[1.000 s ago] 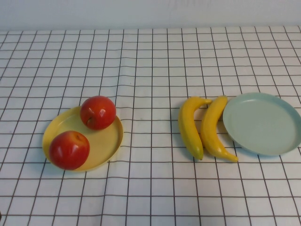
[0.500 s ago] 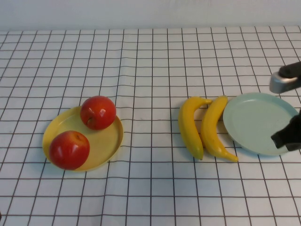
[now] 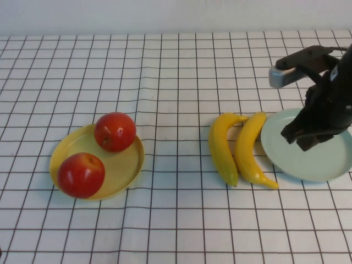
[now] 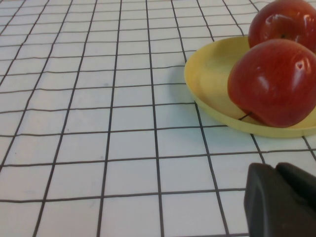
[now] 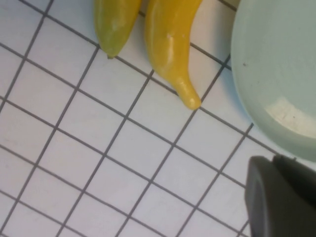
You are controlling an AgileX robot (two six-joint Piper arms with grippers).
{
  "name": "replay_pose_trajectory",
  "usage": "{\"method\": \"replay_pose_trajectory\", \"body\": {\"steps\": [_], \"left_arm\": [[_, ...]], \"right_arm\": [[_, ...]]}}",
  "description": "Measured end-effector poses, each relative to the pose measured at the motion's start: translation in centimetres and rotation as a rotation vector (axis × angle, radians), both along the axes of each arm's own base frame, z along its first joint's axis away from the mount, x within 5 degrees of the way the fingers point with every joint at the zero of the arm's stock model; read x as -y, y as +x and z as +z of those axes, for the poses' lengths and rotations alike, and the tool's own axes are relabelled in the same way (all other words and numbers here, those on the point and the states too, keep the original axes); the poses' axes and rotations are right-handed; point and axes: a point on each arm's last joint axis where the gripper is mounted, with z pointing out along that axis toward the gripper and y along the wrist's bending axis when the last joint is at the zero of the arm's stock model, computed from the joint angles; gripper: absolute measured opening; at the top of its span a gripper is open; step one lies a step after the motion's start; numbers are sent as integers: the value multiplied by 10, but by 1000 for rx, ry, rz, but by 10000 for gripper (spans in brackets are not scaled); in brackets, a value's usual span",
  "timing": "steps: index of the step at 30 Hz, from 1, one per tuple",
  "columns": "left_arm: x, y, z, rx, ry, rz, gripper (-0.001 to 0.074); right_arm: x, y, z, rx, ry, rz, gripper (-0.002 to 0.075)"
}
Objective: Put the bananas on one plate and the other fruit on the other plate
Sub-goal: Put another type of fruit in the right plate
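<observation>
Two yellow bananas (image 3: 221,147) (image 3: 250,148) lie side by side on the cloth, just left of the empty pale blue-green plate (image 3: 319,159). Two red apples (image 3: 114,131) (image 3: 81,174) sit on the pale yellow plate (image 3: 125,164). My right gripper (image 3: 298,137) hangs shut and empty above the blue-green plate's left part, right of the bananas. In the right wrist view, banana ends (image 5: 170,39) (image 5: 113,19) and the plate (image 5: 276,64) show beyond that gripper (image 5: 274,160). My left gripper (image 4: 276,168) is shut and empty, low over the cloth near the yellow plate (image 4: 212,74) with its apples (image 4: 274,81) (image 4: 289,22).
A white cloth with a black grid (image 3: 176,77) covers the whole table, with a slight crease across the middle. A pale wall runs along the far edge.
My right arm has come in from the right edge and moved left over the blue-green plate. Fruit and plates have not moved.
</observation>
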Motion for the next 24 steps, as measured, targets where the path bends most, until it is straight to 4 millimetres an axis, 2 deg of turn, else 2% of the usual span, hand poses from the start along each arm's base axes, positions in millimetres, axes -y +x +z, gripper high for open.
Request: {"method": "replay_pose_trajectory", "body": {"steps": [4, 8, 14, 17, 21, 24], "left_arm": [[0, 0, 0, 0, 0, 0, -4], [0, 0, 0, 0, 0, 0, -4], [0, 0, 0, 0, 0, 0, -4], [0, 0, 0, 0, 0, 0, -4], [0, 0, 0, 0, 0, 0, -4], [0, 0, 0, 0, 0, 0, -3]], "right_arm": [[-16, 14, -10, -24, -11, 35, -15], [-30, 20, -19, -38, -29, 72, -15], [-31, 22, -23, -38, -60, 89, -5], [-33, 21, -23, -42, -46, 115, 61], [-38, 19, -23, -59, -6, 124, 226], [-40, 18, -23, -61, 2, 128, 286]]}}
